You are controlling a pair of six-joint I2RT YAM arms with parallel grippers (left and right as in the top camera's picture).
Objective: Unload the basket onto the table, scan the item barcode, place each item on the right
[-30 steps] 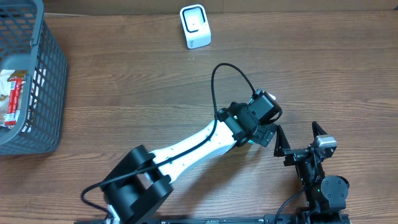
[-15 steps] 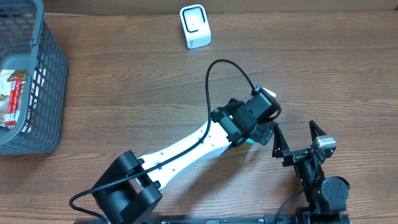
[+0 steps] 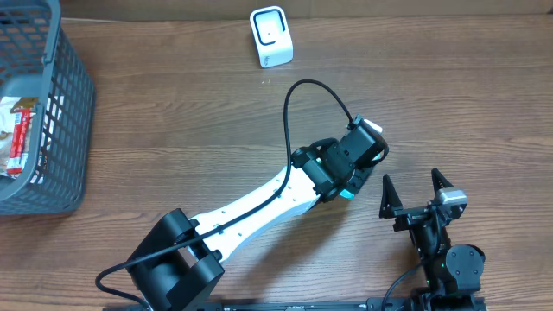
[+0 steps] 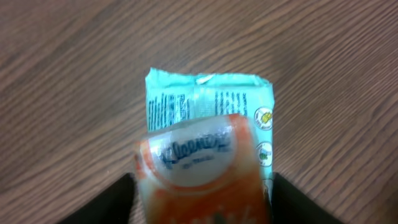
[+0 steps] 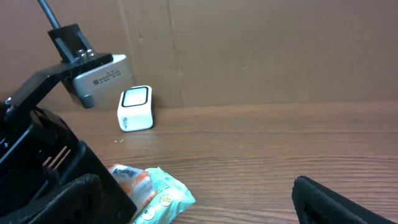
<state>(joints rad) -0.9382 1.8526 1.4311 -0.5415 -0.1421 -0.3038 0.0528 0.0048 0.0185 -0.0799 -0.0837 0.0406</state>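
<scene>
Tissue pack (image 4: 202,146) is above the table (image 4: 62,93), pinched at both sides by the left gripper (image 4: 202,182); right gripper (image 3: 411,179) stands spread wide.

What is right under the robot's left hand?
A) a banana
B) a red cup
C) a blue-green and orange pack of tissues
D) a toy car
C, because the left wrist view shows a teal and orange tissue pack held above the wooden table, between the two fingers of the left gripper.
</scene>
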